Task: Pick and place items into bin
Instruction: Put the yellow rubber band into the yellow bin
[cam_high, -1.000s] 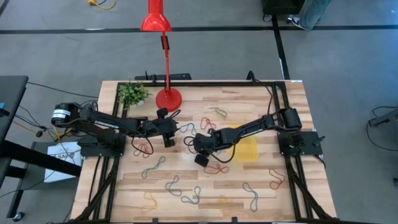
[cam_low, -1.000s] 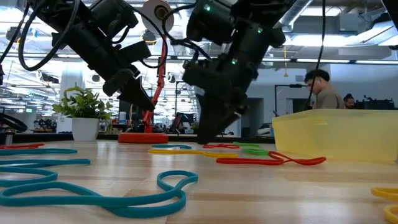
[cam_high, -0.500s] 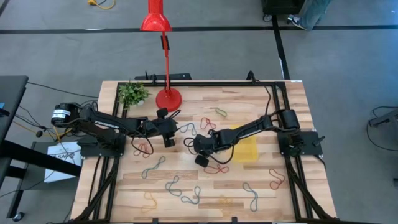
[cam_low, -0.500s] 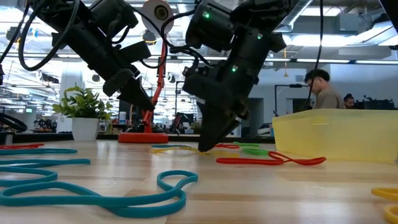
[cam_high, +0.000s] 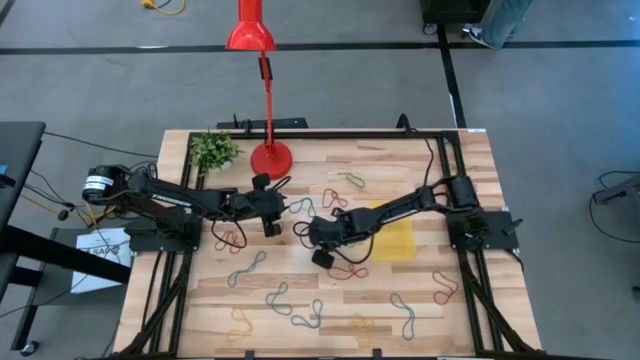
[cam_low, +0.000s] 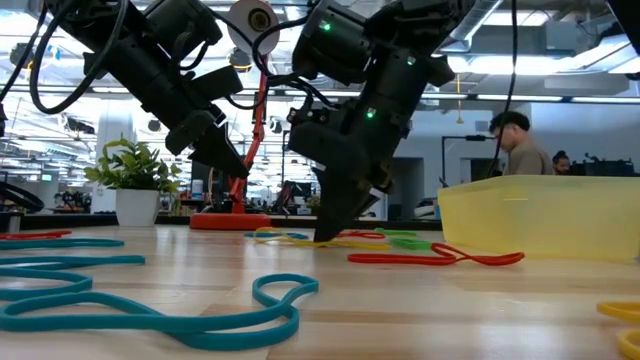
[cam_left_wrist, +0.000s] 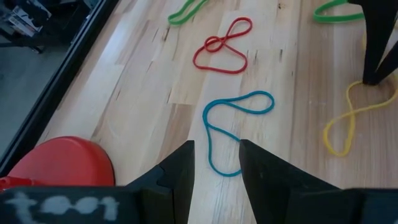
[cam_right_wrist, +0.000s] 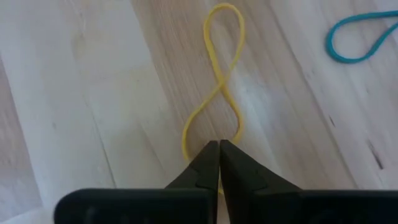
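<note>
Reaching down at the centre of the high view, the right gripper (cam_right_wrist: 218, 147) is seen with its fingers pressed together on the near end of a yellow loop (cam_right_wrist: 216, 93) that is twisted into a figure-eight on the wooden table (cam_high: 300, 290). The yellow bin (cam_high: 398, 240) is seen just right of centre in the high view, near that arm, with further coloured loops scattered across the lower half of the frame. The left gripper (cam_left_wrist: 216, 163) is held left of centre, fingers parted, above a blue loop (cam_left_wrist: 230, 127) near the red lamp base (cam_high: 270, 158).
</note>
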